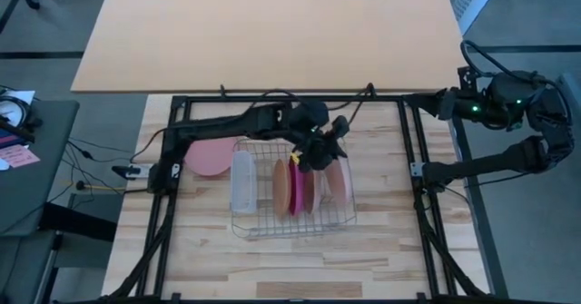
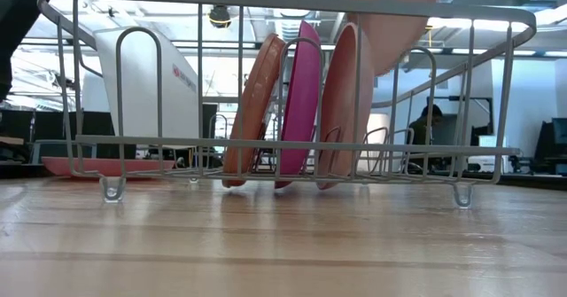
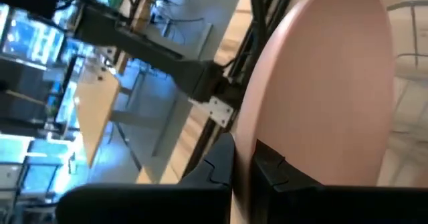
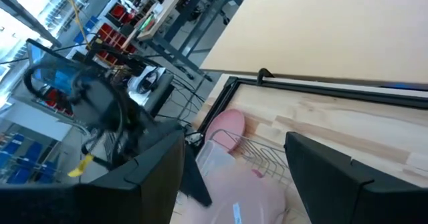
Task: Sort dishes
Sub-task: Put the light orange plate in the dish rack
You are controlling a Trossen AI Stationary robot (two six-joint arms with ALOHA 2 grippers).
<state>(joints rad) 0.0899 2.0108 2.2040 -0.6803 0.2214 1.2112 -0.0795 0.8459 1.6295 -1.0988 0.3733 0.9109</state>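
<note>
Left gripper [image 1: 324, 152] clamped on a pale pink plate [image 3: 321, 83] over the wire rack [image 1: 290, 227].

Nearest in the rack stood three plates upright in its slots: orange-tan [image 2: 252, 111], magenta [image 2: 299, 102] and pink [image 2: 344, 106]. The held plate hung above the rack's right end. A translucent tray [image 1: 243, 179] lay in the rack's left end, a pink plate [image 1: 209, 156] flat beside it. Farthest off, the right gripper [image 4: 234, 177] waited, fingers spread, empty.

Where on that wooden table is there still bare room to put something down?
The broad wooden strip in front of the wire rack is bare, as is the stretch to its right toward the frame. It is crowded at the rack: three plates standing in it, the left tool holding a pale pink plate above it, a white tray and a pink plate on its left.
</note>
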